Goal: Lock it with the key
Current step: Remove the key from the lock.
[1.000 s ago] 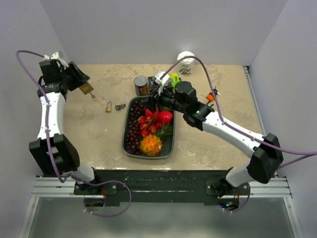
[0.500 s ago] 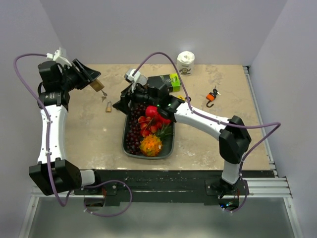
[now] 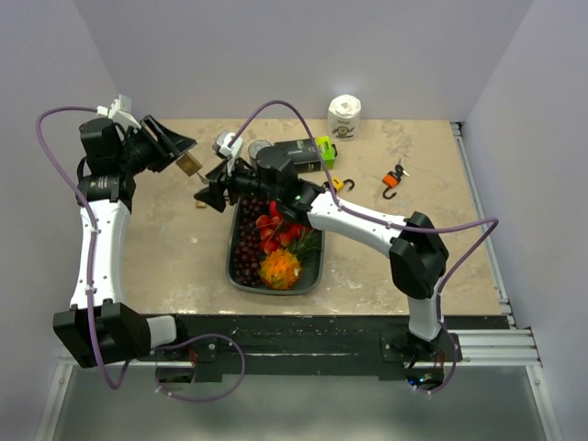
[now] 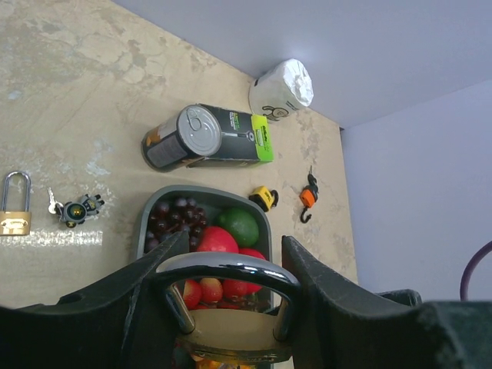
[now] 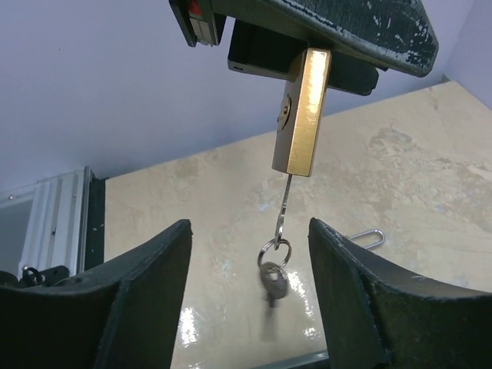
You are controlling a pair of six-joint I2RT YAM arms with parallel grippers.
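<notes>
Above the far left of the desk (image 3: 175,257), the left pincer (image 3: 181,156) is clamped on a brass padlock (image 5: 302,115) whose key (image 5: 283,201) hangs from its keyhole, dangling untouched between the spread-apart fingers of the right pincer (image 5: 247,231).

left end effector (image 3: 180,157) raised, clamped; right end effector (image 3: 208,195) spread
</notes>
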